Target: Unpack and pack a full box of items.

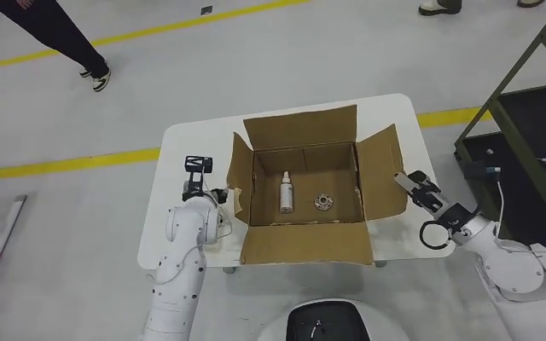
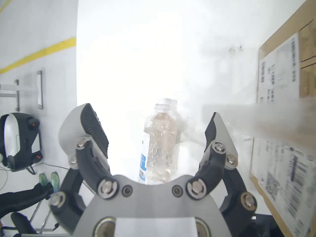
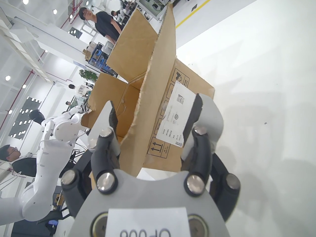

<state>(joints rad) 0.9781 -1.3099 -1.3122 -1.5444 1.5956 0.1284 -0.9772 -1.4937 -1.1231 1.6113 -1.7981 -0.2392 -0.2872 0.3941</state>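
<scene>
I see one cardboard box on the white worktop, all four flaps folded outward. Two items lie on its floor, well apart: one white spray bottle and one small metal ring-shaped part. The left gripper sits outside the box's left wall, jaws spread, with one clear plastic bottle on the worktop beyond them, untouched. I cannot tell whether the bottle stands or lies. The right gripper is at the box's right side, jaws spread, straddling the raised right flap.
</scene>
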